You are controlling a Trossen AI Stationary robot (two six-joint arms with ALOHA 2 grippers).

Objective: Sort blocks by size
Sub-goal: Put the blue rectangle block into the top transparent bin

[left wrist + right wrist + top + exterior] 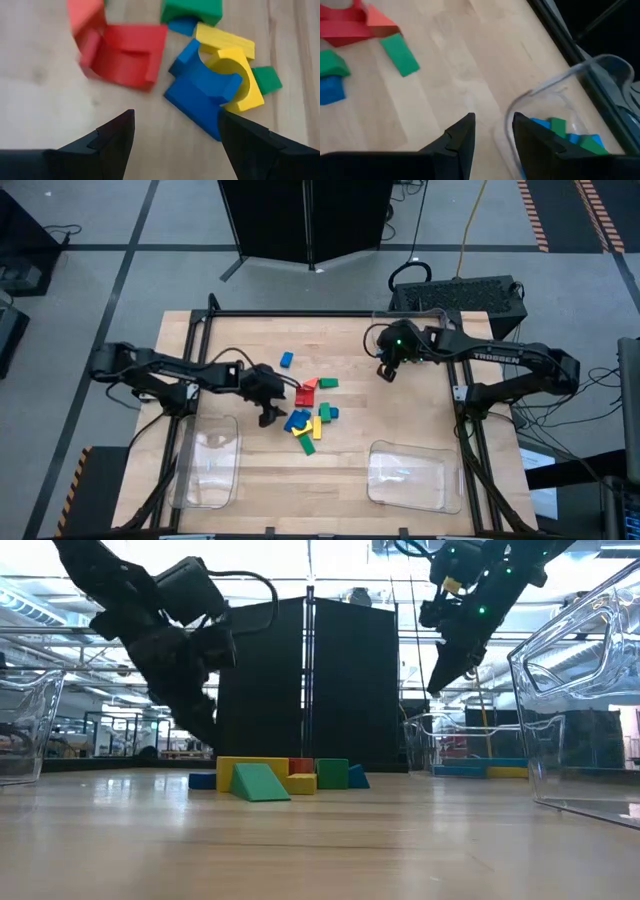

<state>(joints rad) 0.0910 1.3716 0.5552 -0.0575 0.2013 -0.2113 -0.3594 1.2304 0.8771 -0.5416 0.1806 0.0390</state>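
Now your left tool (268, 417) hangs wide and empty beside the blocks (311, 411) on the desk (400, 420), while your right tool (385, 371) hovers narrow, holding nothing.

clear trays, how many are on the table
3: one clear tray at the front left corner, one at the front right, and a third, holding blocks, beside the right claw. Others may be hidden.

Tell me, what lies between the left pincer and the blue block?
Only bare wood: in the left wrist view, the open left pincer faces the blue block directly.
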